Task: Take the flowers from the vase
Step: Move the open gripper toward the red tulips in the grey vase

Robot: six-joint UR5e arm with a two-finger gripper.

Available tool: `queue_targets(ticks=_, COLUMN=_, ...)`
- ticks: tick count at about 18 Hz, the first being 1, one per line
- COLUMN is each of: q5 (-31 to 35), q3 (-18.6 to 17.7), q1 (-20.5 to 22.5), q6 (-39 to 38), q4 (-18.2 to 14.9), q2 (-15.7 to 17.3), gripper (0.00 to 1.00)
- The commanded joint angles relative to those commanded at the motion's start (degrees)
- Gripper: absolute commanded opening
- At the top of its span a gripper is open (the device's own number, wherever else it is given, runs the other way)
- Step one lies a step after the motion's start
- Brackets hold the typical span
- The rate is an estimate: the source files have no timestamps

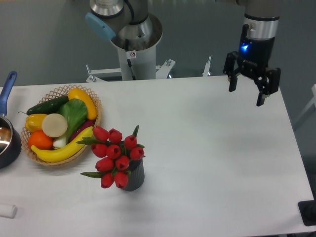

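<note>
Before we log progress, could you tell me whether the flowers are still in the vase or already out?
In. The flowers stand bunched in the upright vase; the tool hangs open, far off, holding nothing.

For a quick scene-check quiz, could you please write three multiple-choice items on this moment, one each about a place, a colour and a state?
1. Where is the vase?
A. in front of the basket, towards its right
B. inside the basket
C. under the gripper

2. What colour are the flowers?
A. yellow
B. red
C. white

3. How is the gripper?
A. shut on the flowers
B. open, holding nothing
C. resting on the table

Key: 1 A, the vase stands on the table near the basket's front right. 2 B, the buds are red. 3 B, its fingers are spread, at the far right, well away from the flowers.
</note>
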Motion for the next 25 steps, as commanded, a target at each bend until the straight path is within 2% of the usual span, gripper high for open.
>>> queue_targets(ticks=1, q5=-0.3, q3=-0.8, q1=-0.3, q6=-5.7, q4=1.1, q2=1.1, gripper=1.00)
queue_targets(ticks=3, q5=-0.5, q3=-1.6, q1=-1.5, q6=-10.9, q4=3.4, q2=0.9, gripper=1.00)
queue_targets(ticks=7, q5=-1.9, q3=-3.3, q1=-5.1, q6=-23.7, q4=3.6, q2=0.7, gripper=1.00)
queue_targets(ticks=9, q5=-6.7, q3=-4.3, q1=-6.0, q6=-28.6, q4=3.9, q2=0.4, gripper=1.00)
queue_targets(ticks=12, q5=-14.3, q3=-6.1, q1=-6.0, q6=-29.0, q4=4.7, q2=-0.1, gripper=1.00)
queue_targets(ticks=17, q5=-20.1, q3=-11.1, q1=-6.1, q6=-29.2, q4=10.9, q2=-0.2, gripper=1.00)
queue_targets(ticks=18, q5=-21.9, q3=-11.7, q1=-6.1, q6=-29.2, q4=11.2, q2=-0.3, gripper=1.00)
queue_targets(ticks=21, q5=-25.1, q3=-11.6, q1=-8.1, q6=-29.2, q4=11.2, q2=-2.3, gripper=1.00)
queue_targets(ticks=25, q5=-25.1, q3=-10.5, q1=-10.9, q6=-29.1, q4=11.5, q2=-4.1, gripper=1.00)
